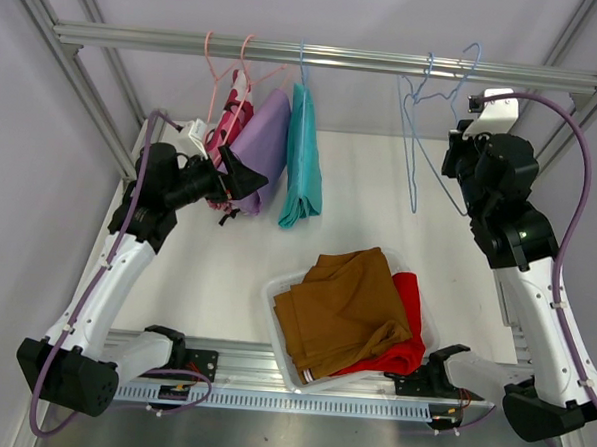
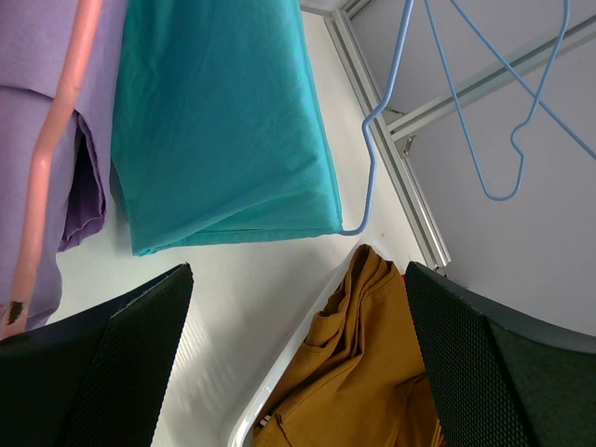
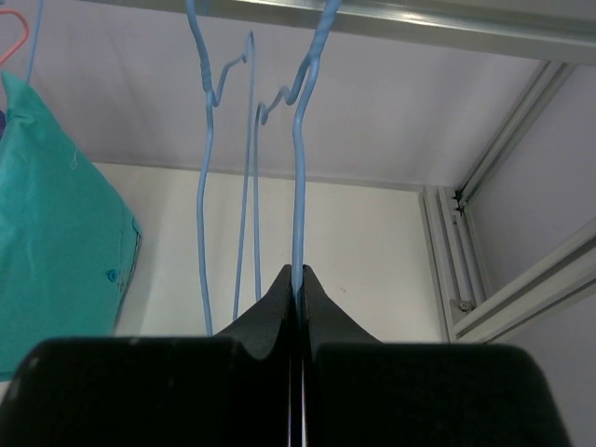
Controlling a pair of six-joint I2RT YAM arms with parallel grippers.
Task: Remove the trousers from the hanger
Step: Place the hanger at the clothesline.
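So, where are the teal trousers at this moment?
In the top view, the teal trousers hang under the rail, left of centre, just right of the lilac trousers.

Upper left: camouflage pair [image 1: 228, 115], lilac pair [image 1: 266, 142], teal pair [image 1: 303, 164], hanging folded. Lower centre: mustard pair [image 1: 344, 306] crumpled atop red pair [image 1: 405, 324].

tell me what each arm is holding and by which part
The right gripper is shut on a blue hanger, pinching its long straight wire below the shoulder notch. The left gripper is open, holding nothing.
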